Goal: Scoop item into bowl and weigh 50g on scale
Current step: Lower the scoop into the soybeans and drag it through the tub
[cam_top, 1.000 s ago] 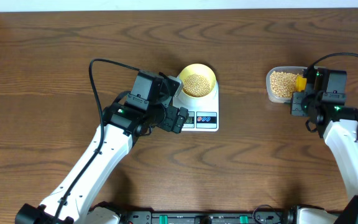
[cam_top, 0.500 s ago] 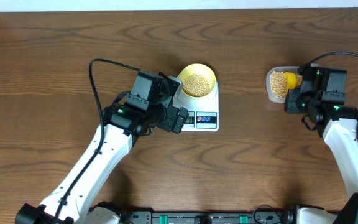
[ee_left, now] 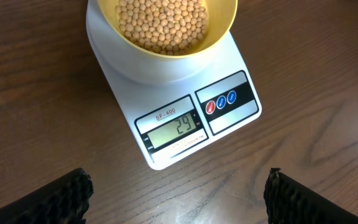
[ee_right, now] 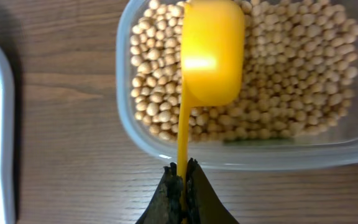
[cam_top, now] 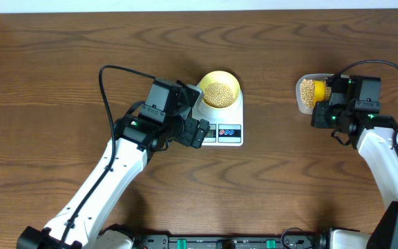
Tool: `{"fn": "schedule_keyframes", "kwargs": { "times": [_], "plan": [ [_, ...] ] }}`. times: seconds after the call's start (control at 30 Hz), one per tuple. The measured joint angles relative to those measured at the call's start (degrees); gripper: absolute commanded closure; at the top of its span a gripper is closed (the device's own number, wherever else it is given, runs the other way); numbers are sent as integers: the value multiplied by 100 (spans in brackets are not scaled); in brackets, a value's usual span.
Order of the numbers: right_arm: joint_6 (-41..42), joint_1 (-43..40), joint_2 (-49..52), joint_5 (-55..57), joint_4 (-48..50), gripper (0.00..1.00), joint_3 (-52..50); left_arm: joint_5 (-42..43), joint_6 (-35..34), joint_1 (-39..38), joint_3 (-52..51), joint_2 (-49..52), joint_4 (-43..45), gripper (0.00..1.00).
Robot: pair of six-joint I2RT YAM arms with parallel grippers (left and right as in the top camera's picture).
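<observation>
Right gripper (ee_right: 182, 177) is clamped on one yellow scoop (ee_right: 213, 53), held over beans (ee_right: 291, 81) in one clear tub (ee_right: 353, 146). Left gripper (ee_left: 179, 193) is spread wide, empty, beside one scale (ee_left: 229, 106); one bean-filled bowl (ee_left: 225, 25) is set on it.

Beans (ee_left: 160, 22) fill yellow bowl (ee_left: 221, 32) atop scale (ee_left: 166, 93).

The scale (cam_top: 221, 126) sits mid-desk (cam_top: 61, 55). The bowl (cam_top: 235, 81) stands on the scale's far half, with beans (cam_top: 218, 94) in it. Well right of the scale lies a tub (cam_top: 299, 97) of beans. The scoop (ee_right: 211, 50) is over them, perhaps touching, its handle pinched in the right end effector (ee_right: 182, 186). The left end effector (ee_left: 179, 186) hangs spread wide at the scale's near-left side.
</observation>
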Motion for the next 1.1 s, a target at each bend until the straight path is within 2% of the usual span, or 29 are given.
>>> {"fn": "schedule_keyframes", "kwargs": {
  "times": [0.43, 0.63, 1.1],
  "plan": [
    [330, -133, 26, -645, -35, 99, 0, 2, 0, 0, 0, 0, 0, 10],
    [568, -470, 26, -922, -48, 99, 0, 0, 0, 0, 0, 0, 0, 10],
    [658, -1276, 31, -2321, -149, 99, 0, 0, 0, 0, 0, 0, 0, 10]
  ]
}}
